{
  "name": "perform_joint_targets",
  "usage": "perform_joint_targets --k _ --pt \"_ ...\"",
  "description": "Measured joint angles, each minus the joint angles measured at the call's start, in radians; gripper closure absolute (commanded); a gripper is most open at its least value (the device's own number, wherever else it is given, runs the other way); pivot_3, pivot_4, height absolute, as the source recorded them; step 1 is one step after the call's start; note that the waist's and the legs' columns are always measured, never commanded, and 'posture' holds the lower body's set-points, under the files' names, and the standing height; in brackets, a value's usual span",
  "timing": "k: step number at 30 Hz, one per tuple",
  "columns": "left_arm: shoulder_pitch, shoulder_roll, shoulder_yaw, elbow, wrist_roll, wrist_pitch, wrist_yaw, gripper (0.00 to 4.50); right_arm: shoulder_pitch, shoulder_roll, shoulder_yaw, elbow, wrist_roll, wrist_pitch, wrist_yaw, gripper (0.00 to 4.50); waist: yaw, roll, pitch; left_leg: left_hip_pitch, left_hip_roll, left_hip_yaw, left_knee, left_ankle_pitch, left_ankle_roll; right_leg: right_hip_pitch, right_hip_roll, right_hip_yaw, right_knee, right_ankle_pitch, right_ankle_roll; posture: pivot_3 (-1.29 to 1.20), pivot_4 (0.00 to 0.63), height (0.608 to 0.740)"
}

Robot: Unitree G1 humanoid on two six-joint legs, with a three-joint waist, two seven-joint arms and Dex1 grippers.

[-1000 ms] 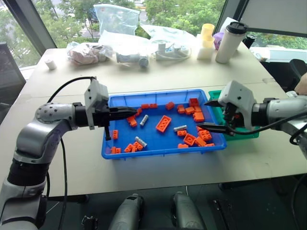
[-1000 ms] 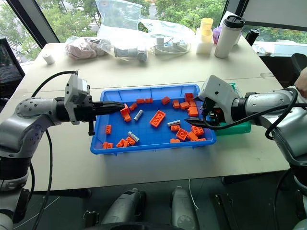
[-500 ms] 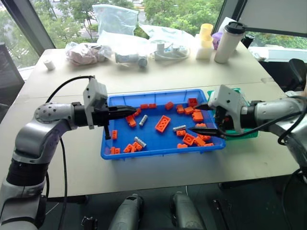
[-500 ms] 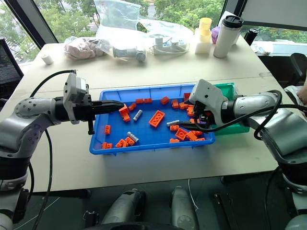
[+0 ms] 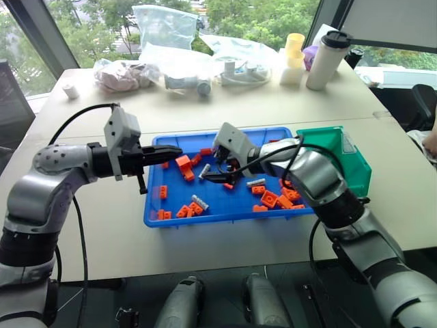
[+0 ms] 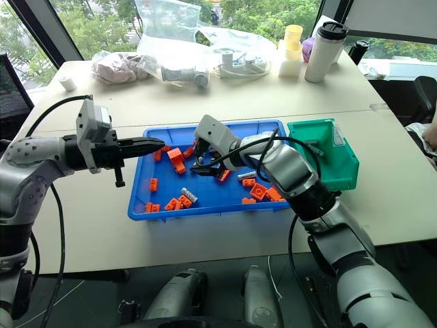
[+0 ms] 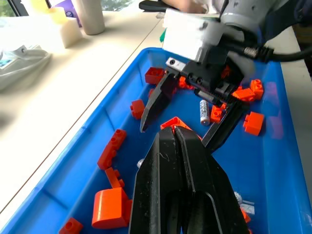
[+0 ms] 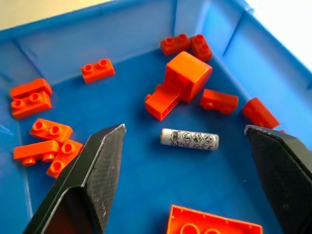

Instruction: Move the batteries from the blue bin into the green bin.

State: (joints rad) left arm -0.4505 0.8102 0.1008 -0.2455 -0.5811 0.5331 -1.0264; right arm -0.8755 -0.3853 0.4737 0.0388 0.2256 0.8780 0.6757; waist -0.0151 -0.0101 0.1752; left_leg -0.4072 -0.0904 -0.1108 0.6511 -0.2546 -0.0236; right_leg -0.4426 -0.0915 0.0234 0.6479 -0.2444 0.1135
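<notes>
The blue bin [image 5: 225,220] lies mid-table, holding orange bricks and silver batteries. One battery [image 8: 189,139] lies on the bin floor in its left-middle part. My right gripper [image 8: 184,128] hovers just above it, open, one finger to each side and not touching it. Two more batteries [image 5: 257,182] [image 5: 200,201] lie further right and near the front wall. My left gripper [image 5: 174,150] is shut and empty, pointing over the bin's left wall toward the right gripper [image 7: 190,117]. The green bin [image 5: 355,167] stands against the blue bin's right end.
Orange bricks [image 5: 183,162] lie scattered through the blue bin, some close beside the battery under my right gripper. Plastic bags [image 5: 164,31], yellow cups and a white tumbler [image 5: 324,61] stand at the table's far side. A person's hand [image 5: 431,141] shows at the right edge.
My right arm has swung left from beside the green bin across the blue bin and lowered over a battery, still open. The left gripper has drawn back slightly to the left.
</notes>
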Motion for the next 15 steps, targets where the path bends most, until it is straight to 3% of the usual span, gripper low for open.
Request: perform_joint_targets --k 15 --pt "0.046 0.006 0.006 -0.051 0.000 0.006 0.024 4.50 -0.024 0.179 -0.006 0.225 -0.104 -0.012 -0.035 0.51 -0.006 0.000 0.000 0.000 0.000 0.000 -0.001 0.000 -0.001 -0.001 0.001 0.000 0.001 0.000 0.000 0.00 0.150 0.740"
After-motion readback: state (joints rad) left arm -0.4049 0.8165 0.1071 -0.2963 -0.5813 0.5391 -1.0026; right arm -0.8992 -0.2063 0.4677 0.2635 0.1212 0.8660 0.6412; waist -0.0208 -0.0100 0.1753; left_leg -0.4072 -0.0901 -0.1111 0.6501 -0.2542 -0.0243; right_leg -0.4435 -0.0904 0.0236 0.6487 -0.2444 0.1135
